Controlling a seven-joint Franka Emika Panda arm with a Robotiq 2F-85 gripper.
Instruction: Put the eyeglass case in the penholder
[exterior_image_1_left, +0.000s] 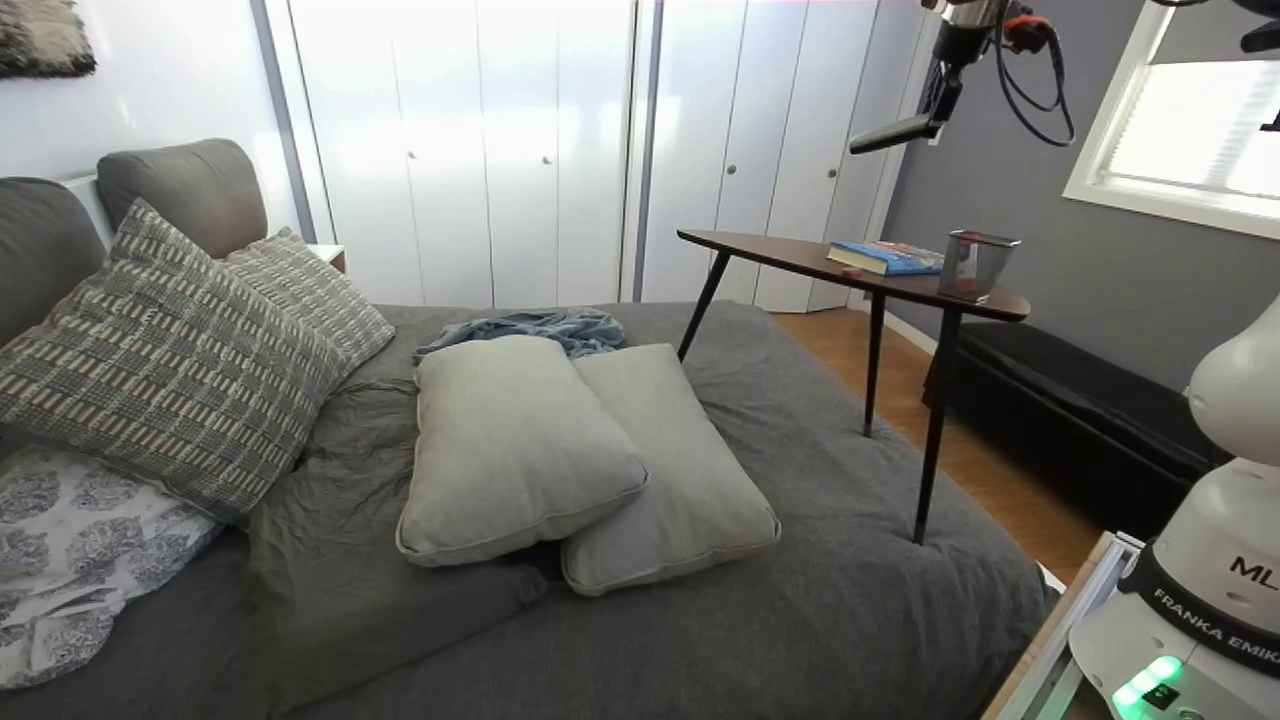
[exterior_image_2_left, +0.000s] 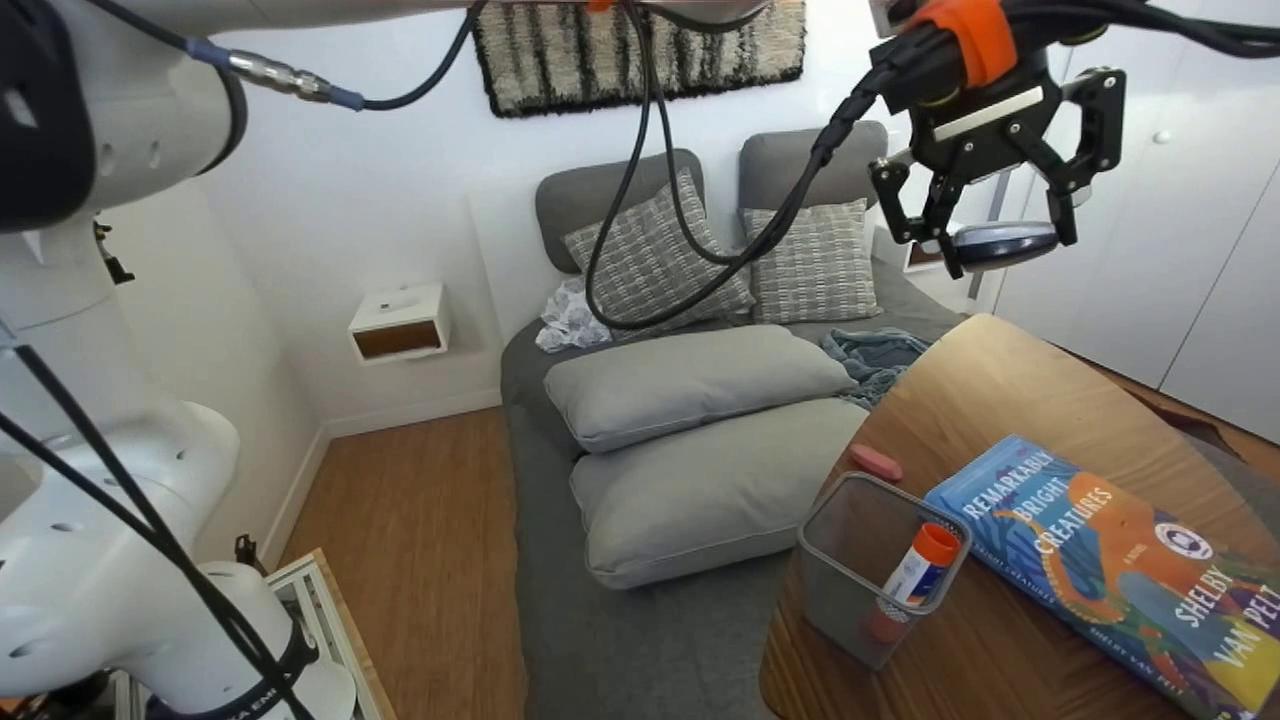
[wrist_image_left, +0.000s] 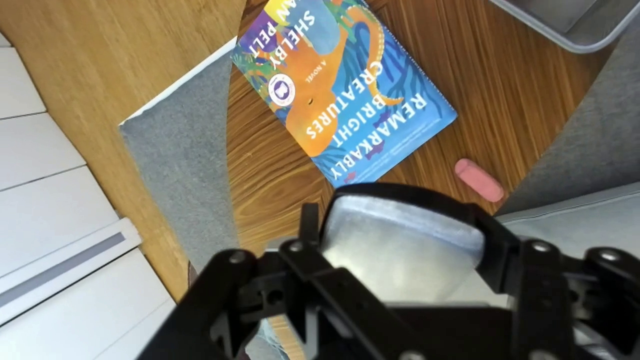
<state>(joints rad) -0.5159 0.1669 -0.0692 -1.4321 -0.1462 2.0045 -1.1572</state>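
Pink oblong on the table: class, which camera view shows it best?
The wrist view: the pink oblong shows whole, largest and unblocked. In an exterior view it is smaller, beyond the penholder; in an exterior view, seemingly just a tiny reddish speck by the book.

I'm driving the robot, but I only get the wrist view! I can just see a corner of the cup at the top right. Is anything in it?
Observer: Yes. In an exterior view, what looks like an orange-capped glue stick leans inside the penholder.
Operator: Oh! And how high up am I? I can't tell from here.
Observer: In an exterior view, the eyeglass case is up in the air, with open space between it and the table.
Operator: Cool. Are there any lights shining on the robot?
Observer: Yes, green lights are glowing at the robot's white base.
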